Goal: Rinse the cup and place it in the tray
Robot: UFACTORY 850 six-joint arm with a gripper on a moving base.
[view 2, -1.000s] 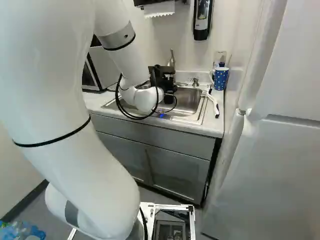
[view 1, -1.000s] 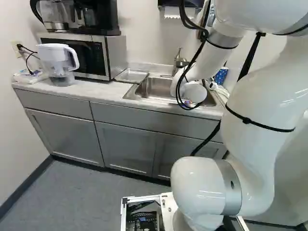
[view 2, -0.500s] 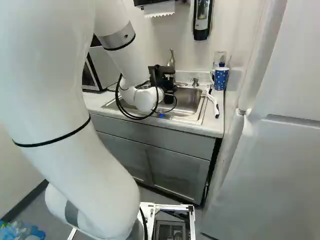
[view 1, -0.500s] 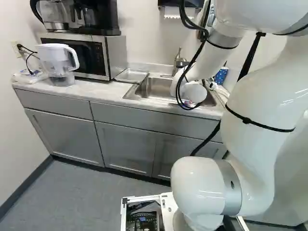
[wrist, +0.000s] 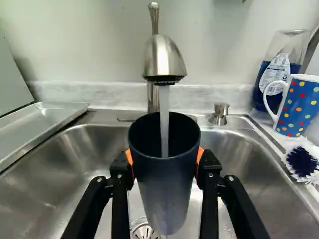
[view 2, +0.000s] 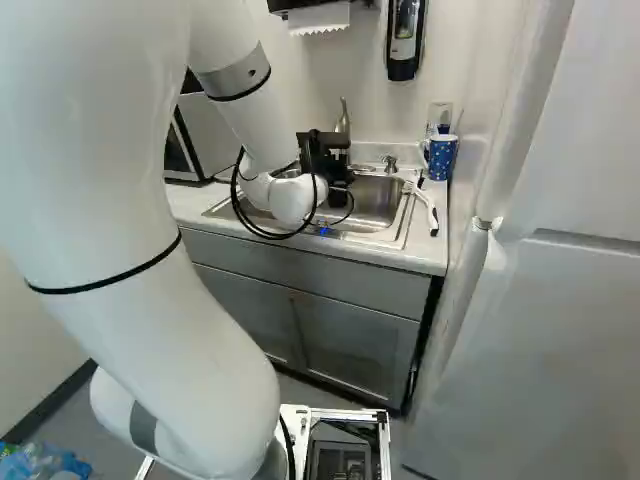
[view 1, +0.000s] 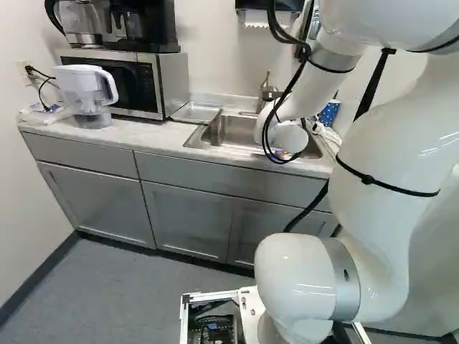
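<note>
The cup (wrist: pixel 164 199) has a smooth, matt, dark surface. At twelve o'clock from it stands the faucet (wrist: pixel 163 59), satin-finished metal; all around, the sink (wrist: pixel 249 167) is brushed metal with a soft sheen. The tray (wrist: pixel 47 117) at ten o'clock looks like smooth, shiny metal. At two o'clock, the mug (wrist: pixel 300 107) is glossy, like glazed ceramic; the brush (wrist: pixel 301 162) at three o'clock is rough with bristles.

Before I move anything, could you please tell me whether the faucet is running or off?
It is running: in the wrist view, a stream of water falls from the faucet into the dark cup.
</note>
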